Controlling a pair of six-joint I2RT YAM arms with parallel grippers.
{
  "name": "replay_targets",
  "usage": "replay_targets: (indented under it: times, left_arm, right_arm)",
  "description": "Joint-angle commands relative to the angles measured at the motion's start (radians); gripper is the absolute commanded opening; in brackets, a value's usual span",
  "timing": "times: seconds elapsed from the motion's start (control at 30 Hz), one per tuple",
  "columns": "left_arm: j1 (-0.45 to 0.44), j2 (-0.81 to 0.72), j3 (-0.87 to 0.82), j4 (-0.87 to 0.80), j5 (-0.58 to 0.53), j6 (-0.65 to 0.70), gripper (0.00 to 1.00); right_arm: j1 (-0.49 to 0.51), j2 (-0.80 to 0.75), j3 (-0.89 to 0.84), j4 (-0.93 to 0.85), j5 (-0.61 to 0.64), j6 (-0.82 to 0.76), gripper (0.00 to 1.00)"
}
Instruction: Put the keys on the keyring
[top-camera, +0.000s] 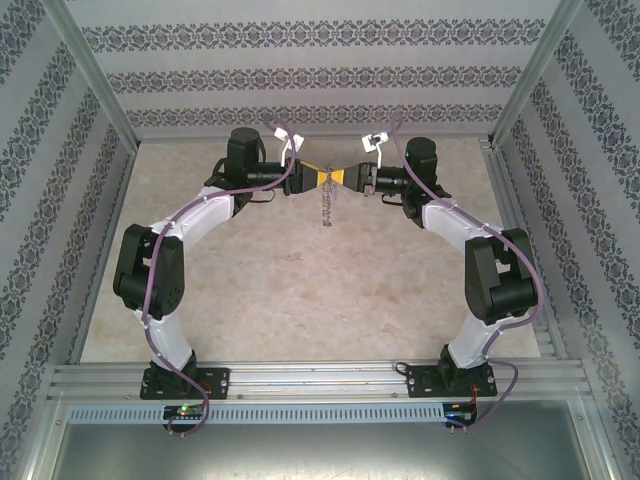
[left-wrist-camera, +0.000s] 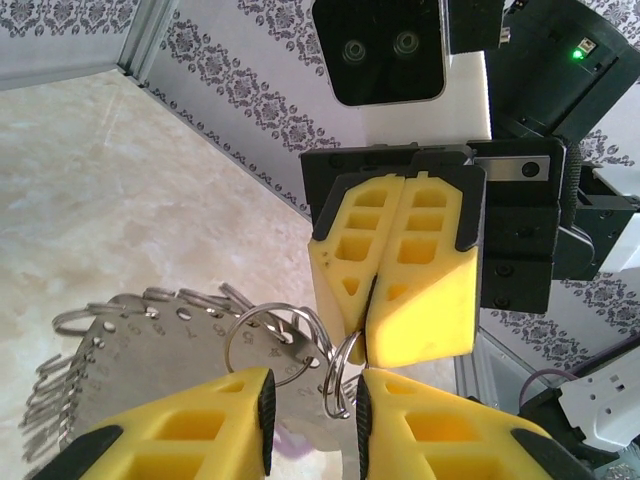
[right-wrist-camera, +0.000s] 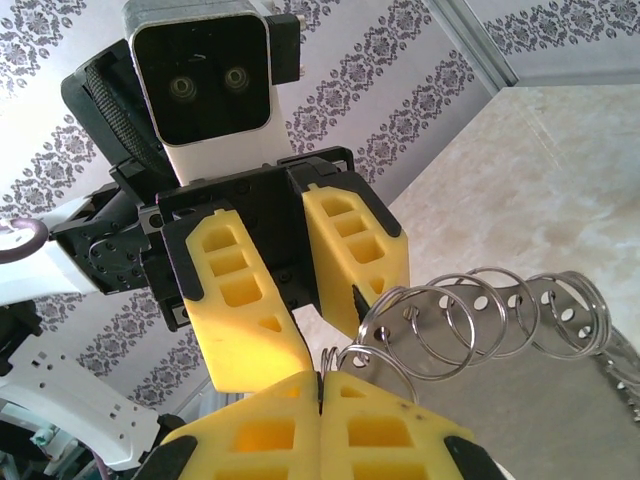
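Where the two arms meet at the upper centre of the top view, the left pincer (top-camera: 318, 179) and right pincer (top-camera: 341, 179) face each other tip to tip above the pale worktop (top-camera: 300, 300), and the keyring (top-camera: 326, 205) hangs just below them. In the left wrist view it shows as a perforated silvery plate fringed with split rings, lower left to centre of frame. The right pincer is closed tight, nipping one ring's wire between its yellow fingertips. The left pincer stands narrowly parted; a lilac scrap of the key (left-wrist-camera: 293, 442) shows in its gap, but I cannot tell whether the fingers press it
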Motion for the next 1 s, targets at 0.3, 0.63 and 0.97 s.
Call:
replay_targets:
  times: [0.3, 0.63, 0.97]
  left_arm:
    - [-0.024, -0.006, 0.037, 0.078, 0.071, -0.051, 0.29]
    - [-0.029, -0.003, 0.030, 0.117, 0.095, -0.074, 0.16]
    - [-0.028, -0.001, -0.008, 0.232, 0.120, -0.130, 0.00]
  right_arm:
    - [0.020, 0.018, 0.042, 0.041, -0.032, -0.023, 0.00]
    - [0.018, 0.028, 0.047, 0.039, -0.024, -0.023, 0.00]
    - [-0.002, 0.022, 0.022, 0.127, 0.008, 0.053, 0.24]
